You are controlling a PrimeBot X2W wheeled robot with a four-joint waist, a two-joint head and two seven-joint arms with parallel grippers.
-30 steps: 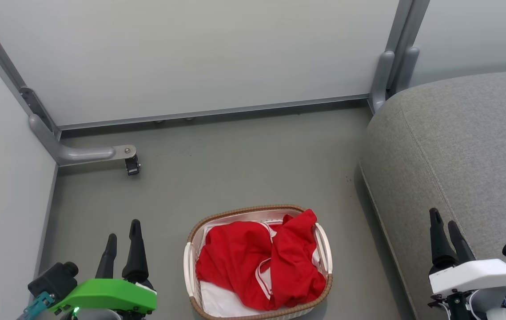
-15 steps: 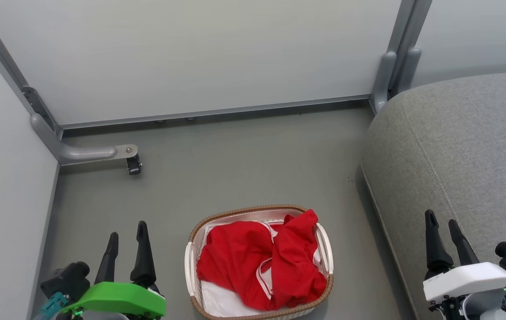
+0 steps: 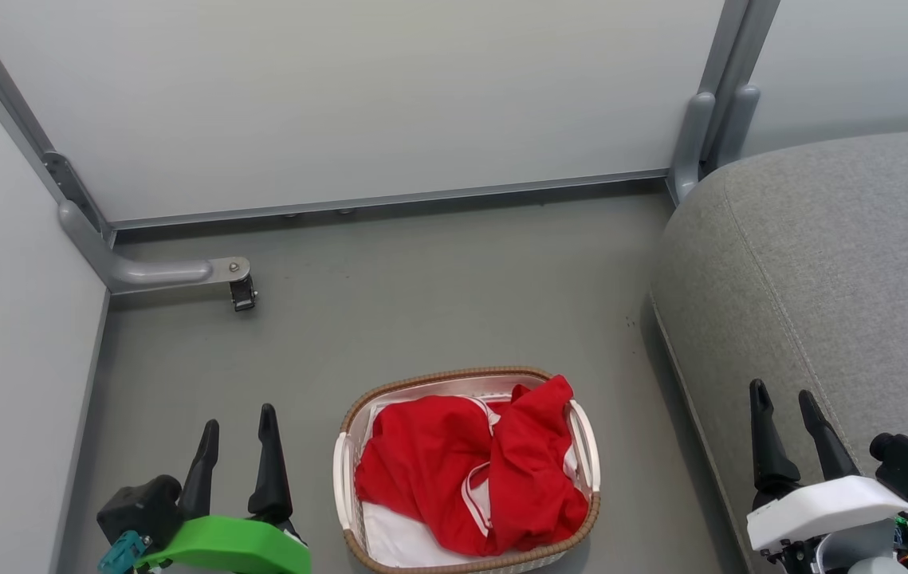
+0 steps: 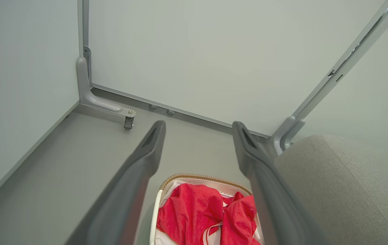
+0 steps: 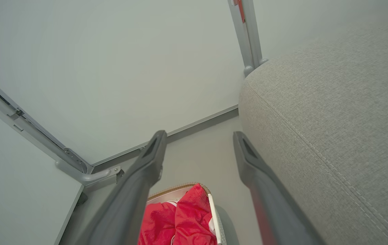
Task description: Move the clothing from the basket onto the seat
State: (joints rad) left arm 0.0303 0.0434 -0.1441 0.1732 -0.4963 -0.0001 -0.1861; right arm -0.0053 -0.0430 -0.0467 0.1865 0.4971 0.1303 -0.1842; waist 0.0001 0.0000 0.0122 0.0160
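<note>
The right tool has its two dark fingers spread apart with nothing between them. The basket sits on the grey floor at the view's bottom, with red clothing heaped inside it. Right of the basket rises the seat, near but not touching. Left of the basket stands a grey frame foot, and beyond the basket is a pale wall.

Red fabric garments lie in an oval cream plastic basket on the floor. A grey upholstered seat stands right of it.
</note>
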